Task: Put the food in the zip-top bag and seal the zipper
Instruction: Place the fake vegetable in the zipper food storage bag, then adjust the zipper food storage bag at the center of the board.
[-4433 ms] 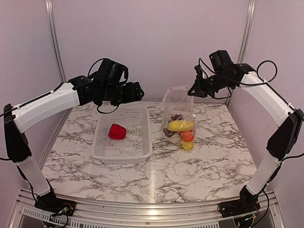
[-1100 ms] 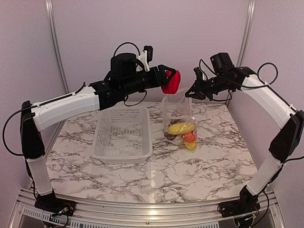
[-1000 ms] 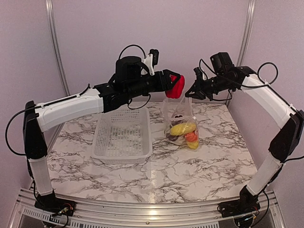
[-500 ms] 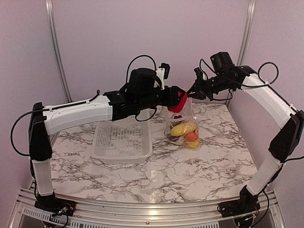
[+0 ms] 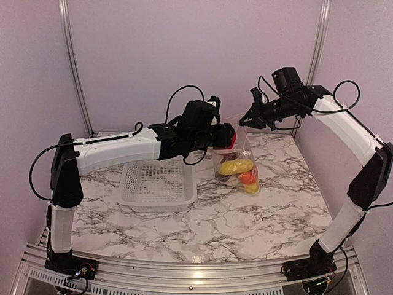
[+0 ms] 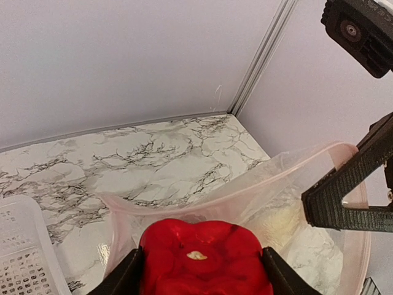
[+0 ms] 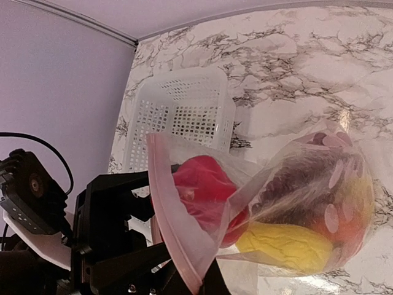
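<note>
**At the bag's mouth: pepper going in**

Your left gripper (image 6: 199, 275) clamps the red bell pepper (image 6: 202, 249) from both sides, just inside the zip-top bag (image 7: 307, 184). Your right gripper (image 5: 245, 121), pinched on its zipper (image 7: 172, 209) edge, holds the mouth up. Next: lower, let go, withdraw.

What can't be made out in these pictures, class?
- Pepper: lower half cut off by the left wrist view's bottom edge.
- Grapes: right wrist view, blurred behind bag film.
- Right pincer tips: top view, too small to see their grip.
</note>
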`<state>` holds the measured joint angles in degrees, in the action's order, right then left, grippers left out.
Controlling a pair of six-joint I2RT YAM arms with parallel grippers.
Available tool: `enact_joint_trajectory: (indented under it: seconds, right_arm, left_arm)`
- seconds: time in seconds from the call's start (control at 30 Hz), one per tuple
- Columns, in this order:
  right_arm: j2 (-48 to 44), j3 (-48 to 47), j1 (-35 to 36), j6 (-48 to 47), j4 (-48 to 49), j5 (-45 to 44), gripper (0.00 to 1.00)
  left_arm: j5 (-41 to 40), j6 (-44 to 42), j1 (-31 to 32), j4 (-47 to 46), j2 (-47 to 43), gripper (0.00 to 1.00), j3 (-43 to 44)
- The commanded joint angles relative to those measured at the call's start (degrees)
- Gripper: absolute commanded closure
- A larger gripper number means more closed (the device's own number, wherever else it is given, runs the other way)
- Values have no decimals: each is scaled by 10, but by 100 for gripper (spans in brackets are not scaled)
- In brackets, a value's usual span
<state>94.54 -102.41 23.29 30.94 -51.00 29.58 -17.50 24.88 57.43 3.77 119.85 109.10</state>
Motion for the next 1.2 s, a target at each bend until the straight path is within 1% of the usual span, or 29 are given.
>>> enact_joint_trajectory:
  seconds: [0.0, 0.07, 0.1, 0.27, 0.4, 0.43, 0.47, 0.6, 0.67, 0.73, 0.87, 1.0, 1.17]
  right_arm:
    - [-22, -19, 4, 12, 40, 21, 100]
    - [-22, -17, 4, 13, 42, 21, 100]
    - [-22, -17, 4, 13, 42, 22, 100]
    - [-23, -16, 4, 13, 42, 18, 100]
    - [-32, 3, 0, 15, 55, 13, 100]
    - [-32, 6, -2, 15, 58, 15, 100]
    - [-31, 9, -3, 15, 59, 17, 100]
    - [-25, 4, -3, 10, 56, 26, 100]
    - [-20, -5, -3, -1, 45, 32, 100]
    - [-16, -10, -2, -14, 31, 38, 100]
    - [-21, -4, 0, -47, 4, 38, 100]
    - [-41, 22, 4, -67, 11, 39, 100]
    - [-57, 48, 12, -63, 29, 54, 100]
  left_arm:
    - [-17, 9, 1, 13, 9, 58, 24]
    - [-16, 9, 1, 14, 11, 57, 28]
    - [-15, 9, 1, 13, 12, 55, 28]
    - [-5, -17, 1, 1, -2, 25, 44]
    - [-34, -58, 1, 54, -2, 8, 129]
    - [-35, -65, 1, 55, -9, 3, 137]
    - [-33, -70, 1, 52, -18, 1, 139]
    - [-29, -86, -1, 69, -47, 1, 137]
    - [-11, -85, -6, 91, -62, 1, 120]
    - [11, -88, -10, 112, -81, 2, 84]
    - [42, -101, -12, 154, -114, 9, 32]
    - [67, -96, -12, 217, -114, 19, 18]
    - [51, -70, -12, 234, -111, 26, -8]
